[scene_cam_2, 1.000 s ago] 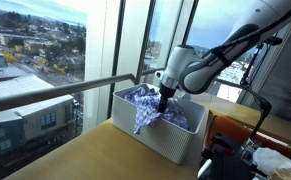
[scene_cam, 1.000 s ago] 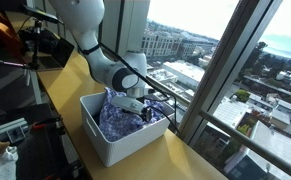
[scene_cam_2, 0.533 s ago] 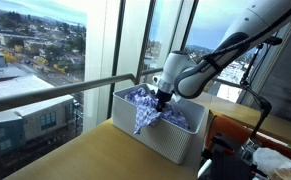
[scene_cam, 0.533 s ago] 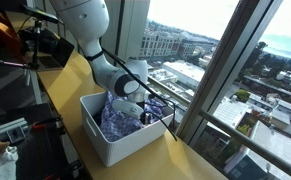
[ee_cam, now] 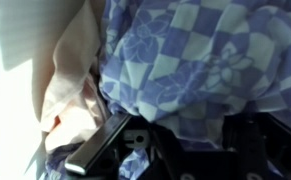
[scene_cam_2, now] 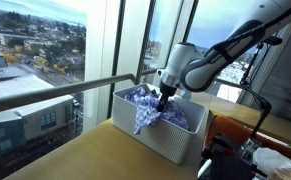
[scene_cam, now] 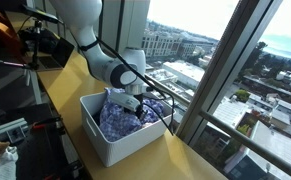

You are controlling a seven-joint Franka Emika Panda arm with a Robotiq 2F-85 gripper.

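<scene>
I have the gripper (scene_cam: pixel 145 108) down inside the white bin (scene_cam: pixel 97 140), which stands on the wooden table (scene_cam: pixel 57 88) right against the window glass. The bin holds a crumpled blue-and-white checked cloth (scene_cam: pixel 113 120), heaped up to the rim; in an exterior view one corner of it hangs over the bin's near wall (scene_cam_2: pixel 157 140). The gripper's tips are buried in the top of that cloth. On my wrist view the checked fabric (ee_cam: pixel 205 60) fills most of the picture and bulges in between the dark fingers (ee_cam: pixel 100 145), with a pale cream fabric (ee_cam: pixel 70 75) lying just beside it. I cannot tell whether the fingers are clamped on the cloth or merely standing around it.
</scene>
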